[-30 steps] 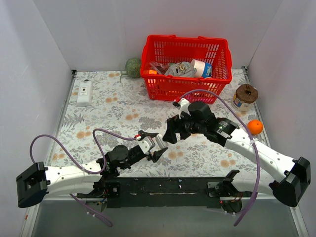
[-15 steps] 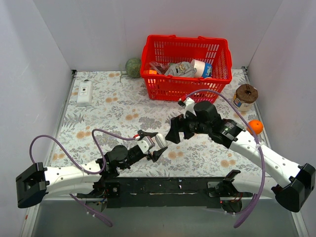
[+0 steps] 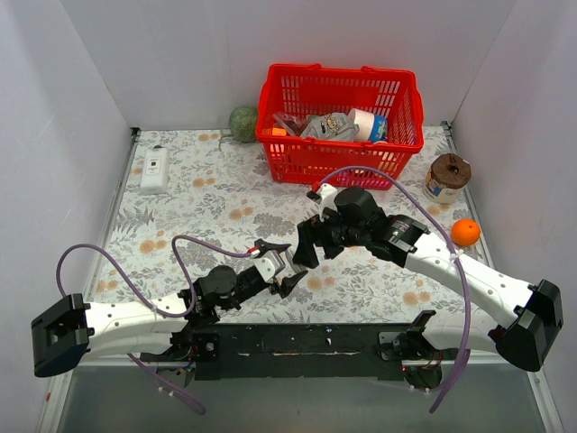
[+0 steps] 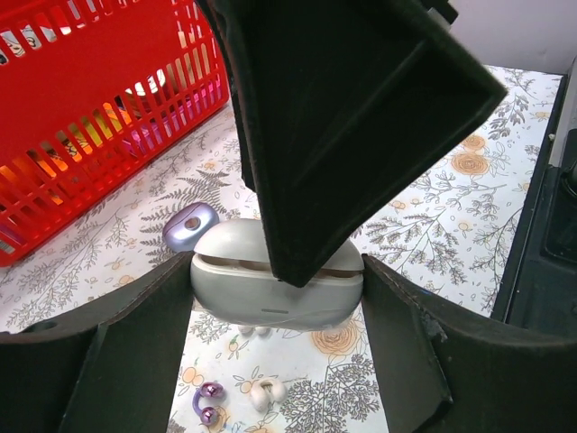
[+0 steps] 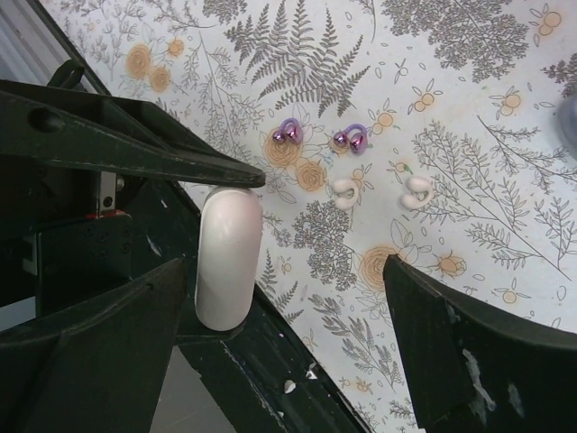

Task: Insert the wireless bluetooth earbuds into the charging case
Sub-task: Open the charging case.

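L tool pinching white case; R tool spread over it. Step: approach. Next: R nips white case; purple case looks shut.

The tabletop, covered in a floral print, carries a red basket at the back, a green ball just left of it, a white switch box near the left edge, and a brown-lidded jar and an orange on the right. Toward the near edge the purple earbuds lie side by side, with two white curved pieces just beside them. The lavender charging case lies nearer the basket.
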You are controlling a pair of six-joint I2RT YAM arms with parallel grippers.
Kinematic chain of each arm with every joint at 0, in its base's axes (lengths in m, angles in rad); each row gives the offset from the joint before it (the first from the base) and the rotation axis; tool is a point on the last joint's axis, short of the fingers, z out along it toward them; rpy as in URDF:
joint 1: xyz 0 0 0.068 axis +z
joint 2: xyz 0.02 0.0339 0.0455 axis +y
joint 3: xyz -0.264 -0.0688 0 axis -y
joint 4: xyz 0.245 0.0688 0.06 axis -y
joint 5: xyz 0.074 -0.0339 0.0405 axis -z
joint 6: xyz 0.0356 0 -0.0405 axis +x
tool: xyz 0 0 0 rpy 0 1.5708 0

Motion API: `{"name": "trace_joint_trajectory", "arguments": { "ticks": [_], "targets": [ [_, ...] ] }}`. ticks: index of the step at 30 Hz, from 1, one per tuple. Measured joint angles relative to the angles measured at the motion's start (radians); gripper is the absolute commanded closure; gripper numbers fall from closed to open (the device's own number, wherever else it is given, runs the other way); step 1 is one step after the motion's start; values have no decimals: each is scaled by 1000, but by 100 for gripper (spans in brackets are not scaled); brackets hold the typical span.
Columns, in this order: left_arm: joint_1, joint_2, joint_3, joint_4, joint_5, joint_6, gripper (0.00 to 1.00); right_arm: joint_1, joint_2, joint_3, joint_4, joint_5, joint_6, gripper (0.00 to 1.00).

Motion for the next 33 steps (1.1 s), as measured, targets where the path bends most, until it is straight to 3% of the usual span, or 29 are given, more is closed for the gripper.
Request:
{"name": "trace_joint_trajectory", "arguments": {
  "ticks": [22, 30, 33],
  "targets": [
    [-9, -25, 1, -17, -15, 6, 100, -33, -33, 0, -21, 75, 17, 14],
    [-12, -29, 1, -16, -16, 6, 100, -40, -84, -8, -11, 75, 27, 7],
    [-14, -29, 1, -16, -16, 6, 100, -40, -113, -8, 16, 47, 26, 14]
  ]
}}
